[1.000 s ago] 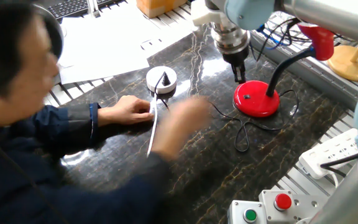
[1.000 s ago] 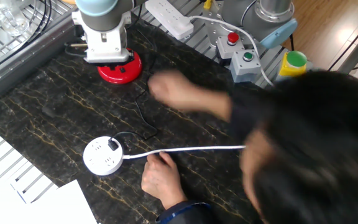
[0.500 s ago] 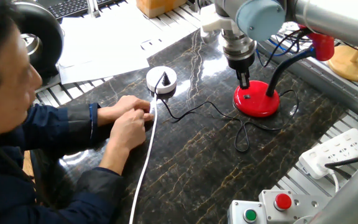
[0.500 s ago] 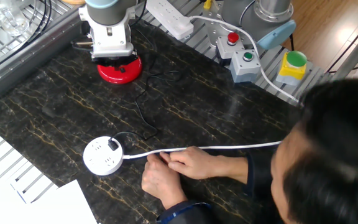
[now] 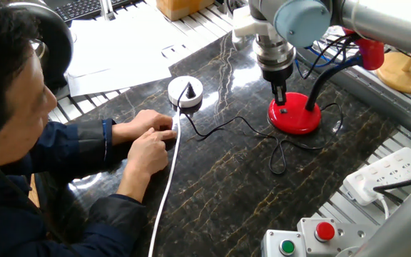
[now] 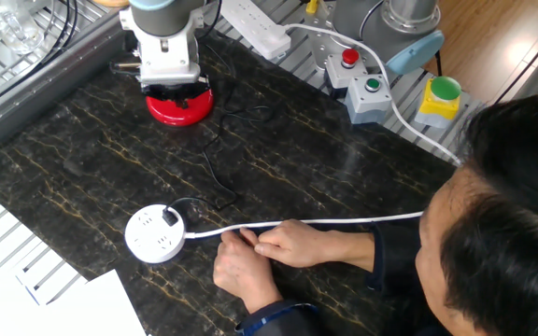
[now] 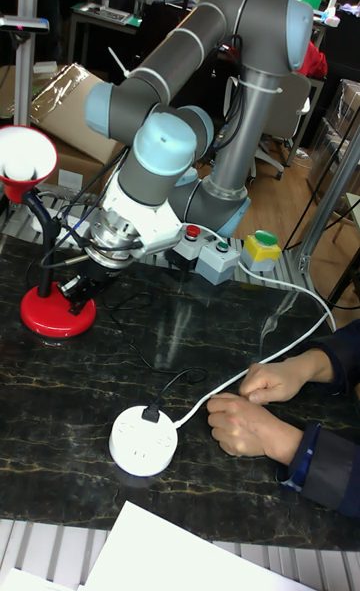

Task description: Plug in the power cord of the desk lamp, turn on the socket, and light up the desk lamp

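The desk lamp's red base [image 5: 297,116] [image 6: 180,105] [image 7: 55,315] stands at the far side of the dark table, and its red shade [image 7: 24,163] looks white inside. Whether it is lit I cannot tell. My gripper [image 5: 281,101] [image 7: 76,291] points straight down, shut, with its tips at the top of the base. In the other fixed view my wrist hides the fingers. The power cord [image 5: 228,126] [image 6: 215,168] runs from the base to its black plug [image 5: 189,90] [image 7: 151,413], which sits in the round white socket [image 5: 185,91] [image 6: 155,234] [image 7: 142,441].
A person's two hands [image 5: 148,134] [image 6: 261,252] [image 7: 255,406] hold the socket's thick white cable [image 6: 344,222] beside the socket. A rectangular power strip [image 5: 378,175], a button box [image 5: 311,239] [image 6: 359,80], a wooden stand [image 5: 405,71] and papers [image 5: 120,50] lie around the edges.
The person's moving hand has come to rest on the white cable beside the other hand. My gripper has shifted slightly right and down onto the lamp base.
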Robot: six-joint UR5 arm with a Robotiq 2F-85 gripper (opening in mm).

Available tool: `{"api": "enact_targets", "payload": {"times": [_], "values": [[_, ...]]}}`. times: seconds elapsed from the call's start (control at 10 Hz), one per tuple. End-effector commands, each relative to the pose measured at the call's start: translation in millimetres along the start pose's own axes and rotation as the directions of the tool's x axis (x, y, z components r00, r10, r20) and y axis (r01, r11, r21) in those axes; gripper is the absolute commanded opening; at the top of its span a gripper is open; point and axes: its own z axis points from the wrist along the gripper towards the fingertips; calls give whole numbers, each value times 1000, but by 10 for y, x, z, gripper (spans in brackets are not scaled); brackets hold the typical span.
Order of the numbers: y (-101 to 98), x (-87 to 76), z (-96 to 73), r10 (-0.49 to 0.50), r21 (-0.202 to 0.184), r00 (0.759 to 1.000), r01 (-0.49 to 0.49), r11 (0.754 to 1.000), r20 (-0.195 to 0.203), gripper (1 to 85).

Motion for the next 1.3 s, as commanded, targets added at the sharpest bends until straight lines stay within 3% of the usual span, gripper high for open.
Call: {"api": "enact_targets", "payload": {"times": [0.0, 0.2, 0.3, 0.4, 0.5, 0.9, 1.2], "values": [[-42, -37, -274, 44, -70, 999, -44, 997, -4, 20], [8, 26, -278, 77, -87, 997, -79, 993, -32, 20], [-11, -41, -276, 91, -82, 996, -91, 992, -7, 20], [63, -176, -287, 126, -116, 991, -121, 986, 39, 20], [65, -168, -287, 138, -117, 990, -133, 984, 34, 20], [23, -182, -283, 154, -103, 987, -149, 983, 40, 20], [-97, -283, -282, 192, -66, 978, -187, 980, 83, 20]]}}
